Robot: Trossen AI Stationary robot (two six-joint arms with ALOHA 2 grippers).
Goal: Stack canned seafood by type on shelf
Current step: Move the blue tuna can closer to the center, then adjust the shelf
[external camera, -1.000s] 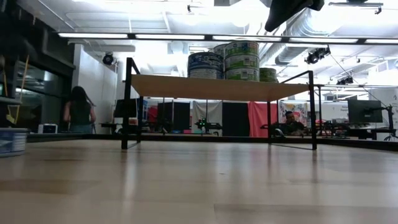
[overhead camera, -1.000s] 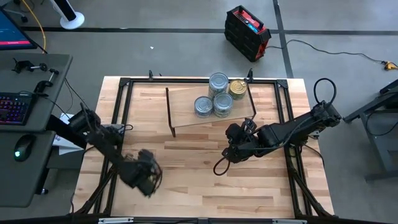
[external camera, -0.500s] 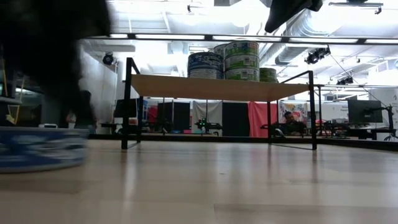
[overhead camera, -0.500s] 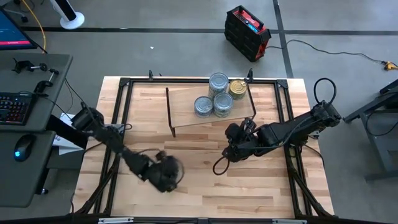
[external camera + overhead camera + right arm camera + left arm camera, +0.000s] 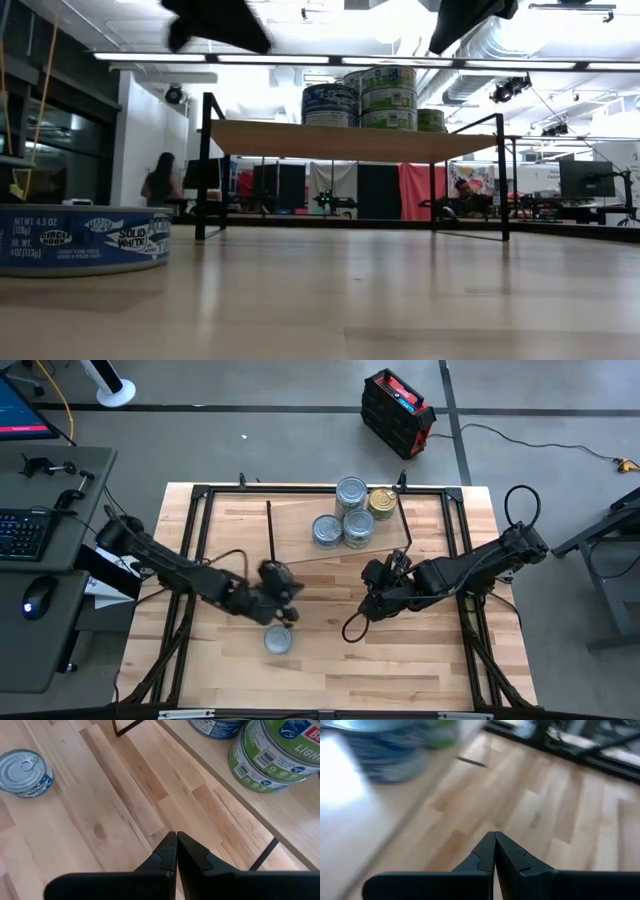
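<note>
**One tin lies loose on the table, four stacks stand on the shelf**

While both arms hang above the table, a single tin (image 5: 279, 641) with a silver lid and blue sides sits alone on the wood, toward the front edge and a little left of the middle. The left gripper (image 5: 283, 588) is just behind this tin, not touching it, and its fingers (image 5: 495, 851) are pressed together with nothing between them. The right gripper (image 5: 372, 605) is over the middle of the table, right of the tin, also clenched and empty. Farther back stands the shelf (image 5: 300, 530), near the rear edge. On its right part are four stacks: three silver-topped and one gold-topped (image 5: 382, 502) at the right rear corner.
</note>
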